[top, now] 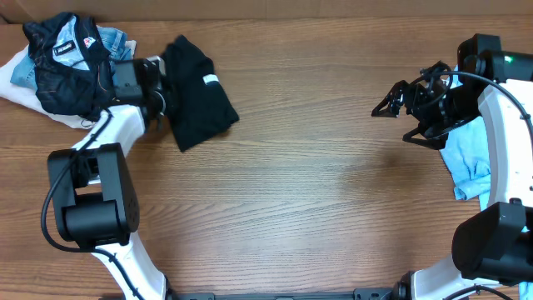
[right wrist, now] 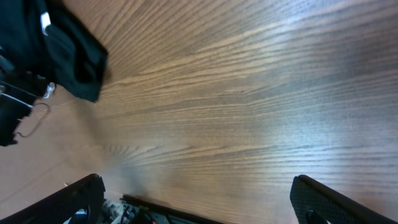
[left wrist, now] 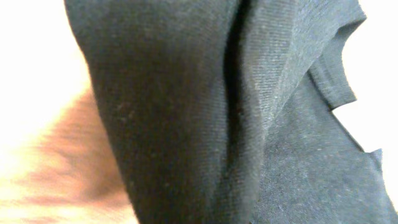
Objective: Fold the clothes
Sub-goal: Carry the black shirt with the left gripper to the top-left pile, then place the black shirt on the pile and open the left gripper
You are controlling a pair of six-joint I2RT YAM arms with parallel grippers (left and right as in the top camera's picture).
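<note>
The black T-shirt (top: 198,93) lies bunched in a rough folded bundle at the table's back left, a small white label (top: 210,80) showing on top. My left gripper (top: 163,97) is at the bundle's left edge and shut on the cloth. Its wrist view is filled by dark fabric (left wrist: 205,118) pressed close, and the fingers are hidden. My right gripper (top: 393,122) hovers open over bare wood far to the right, nothing between its fingers (right wrist: 74,196). From there the black T-shirt (right wrist: 68,53) shows at the upper left.
A pile of other garments sits in the back left corner: a dark jacket with a logo patch (top: 71,58) over light blue and white cloth (top: 17,79). A light blue shirt (top: 466,162) lies at the right edge under my right arm.
</note>
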